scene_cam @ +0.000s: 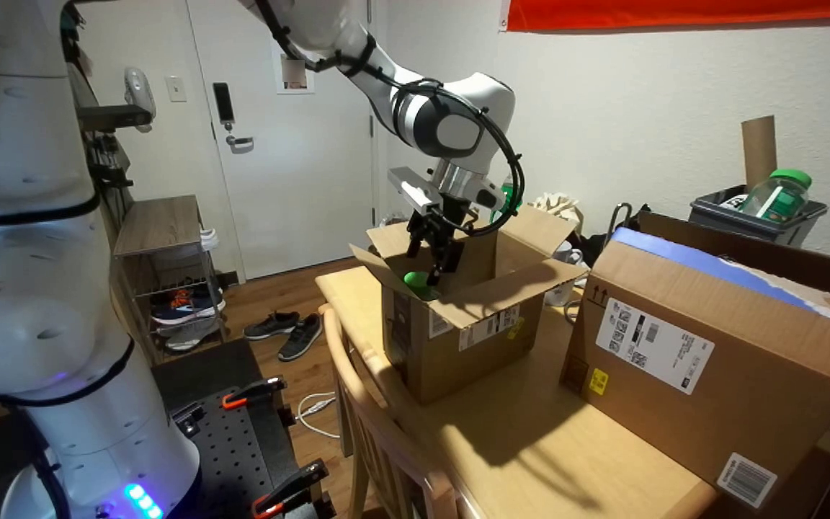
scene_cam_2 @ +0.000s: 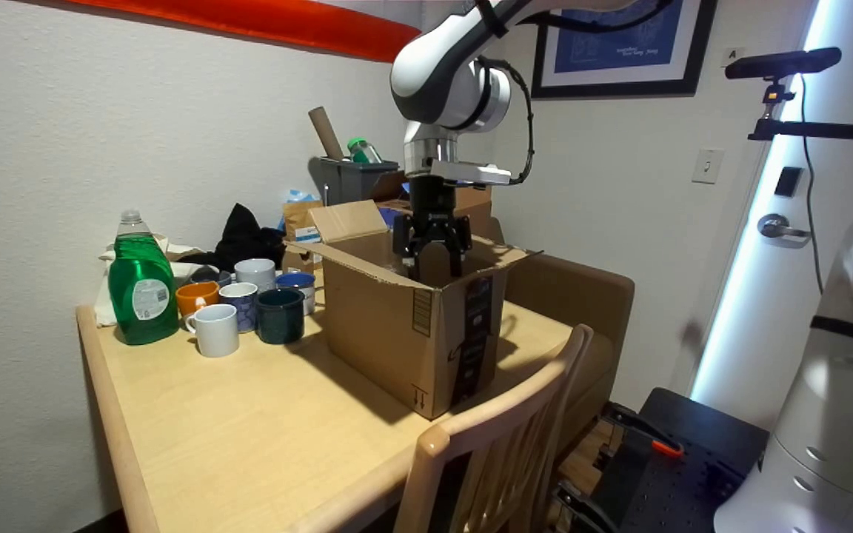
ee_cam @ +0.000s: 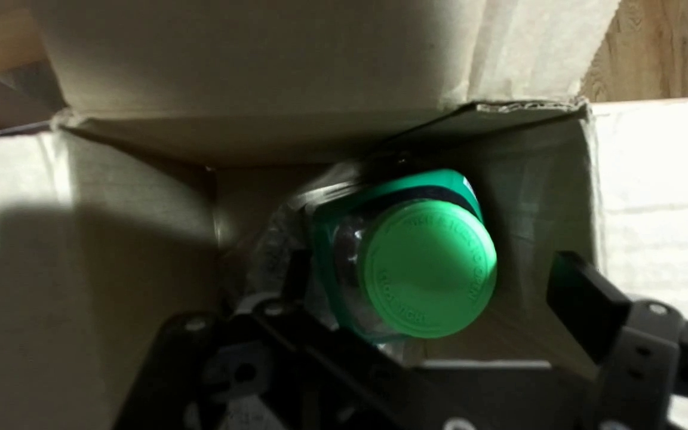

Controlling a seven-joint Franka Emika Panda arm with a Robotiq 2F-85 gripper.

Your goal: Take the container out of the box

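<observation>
Wrist view looks down into the open cardboard box (ee_cam: 135,185), where the container (ee_cam: 401,257) sits with its round, bright green lid (ee_cam: 439,269) facing up. Around the lid a darker green body (ee_cam: 439,180) shows, partly see-through. Beside the container lies something clear and crinkled (ee_cam: 272,245), too dim to name. The gripper (scene_cam_2: 435,270) stands wide, its fingers (ee_cam: 586,304) spread to either side of the lid. One finger is plainly apart from the lid; whether the opposite one touches the container, I cannot tell. In both exterior views the arm (scene_cam: 451,108) hangs over the box, and the fingers reach down between its spread flaps (scene_cam: 501,292). In an exterior view the lid shows just inside the opening, near the fingers.

The box stands on a pale wooden table (scene_cam_2: 249,429), just beside a wooden chair (scene_cam_2: 486,414). A larger carton (scene_cam: 739,367) with white labels (scene_cam: 654,344) stands near the box, and behind that a grey bin (scene_cam: 768,227) holds a jar (scene_cam: 775,198) with a green cap (scene_cam: 791,177) and a cardboard tube (scene_cam: 759,151). In an exterior view, mugs (scene_cam_2: 217,331) stand close together near the box, with a green soap bottle (scene_cam_2: 141,289) beside them and a black cloth (scene_cam_2: 252,240) behind. A pair of dark shoes (scene_cam: 301,337) lies on the wooden floor (scene_cam: 292,378), near a shelf (scene_cam: 159,216) that holds more shoes (scene_cam: 188,306).
</observation>
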